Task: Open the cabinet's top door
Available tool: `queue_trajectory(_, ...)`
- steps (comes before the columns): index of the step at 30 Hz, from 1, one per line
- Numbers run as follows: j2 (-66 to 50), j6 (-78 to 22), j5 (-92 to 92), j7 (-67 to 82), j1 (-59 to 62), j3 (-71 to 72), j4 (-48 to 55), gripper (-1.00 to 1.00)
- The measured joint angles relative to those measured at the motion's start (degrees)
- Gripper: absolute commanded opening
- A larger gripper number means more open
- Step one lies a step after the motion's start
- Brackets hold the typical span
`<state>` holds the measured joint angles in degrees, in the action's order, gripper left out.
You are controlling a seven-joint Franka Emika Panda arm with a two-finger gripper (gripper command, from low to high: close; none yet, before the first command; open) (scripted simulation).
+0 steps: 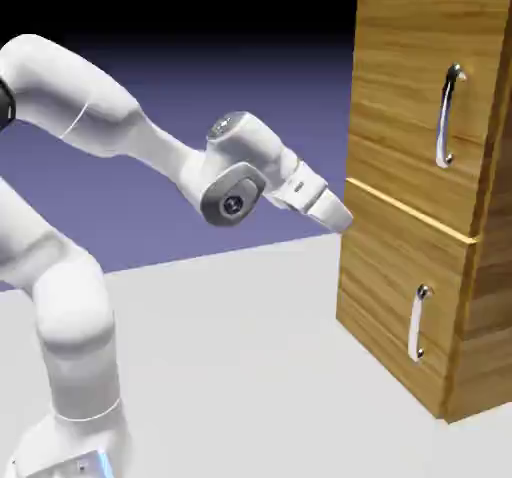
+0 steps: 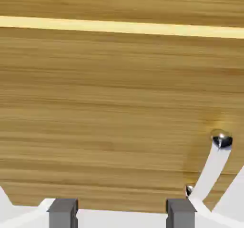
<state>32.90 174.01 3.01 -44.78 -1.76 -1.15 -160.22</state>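
The cabinet (image 1: 492, 286) of light brown wood stands at the exterior view's right. Its top door (image 1: 400, 96) is shut, and its long silver bar handle (image 1: 447, 116) runs down near the door's right edge. My gripper (image 1: 338, 214) hovers at the cabinet's left front edge, level with the pale seam (image 1: 410, 214) between the two panels, well left of and below that handle. In the hand view the gripper (image 2: 122, 212) is open with nothing between its grey fingertips (image 2: 63, 211). Wood fills that view, crossed by the seam (image 2: 122, 26).
The lower panel (image 1: 385, 306) carries a shorter silver handle (image 1: 416, 321). A handle (image 2: 213, 167) shows below the seam at the hand view's lower right, beside the right fingertip. The white arm (image 1: 150, 146) reaches in from the left over the grey table (image 1: 250, 366).
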Motion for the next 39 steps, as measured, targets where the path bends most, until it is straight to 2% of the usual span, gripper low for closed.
queue_trajectory(39,7.83,0.21,97.18,-75.24,-34.65,-37.23,25.34,0.0)
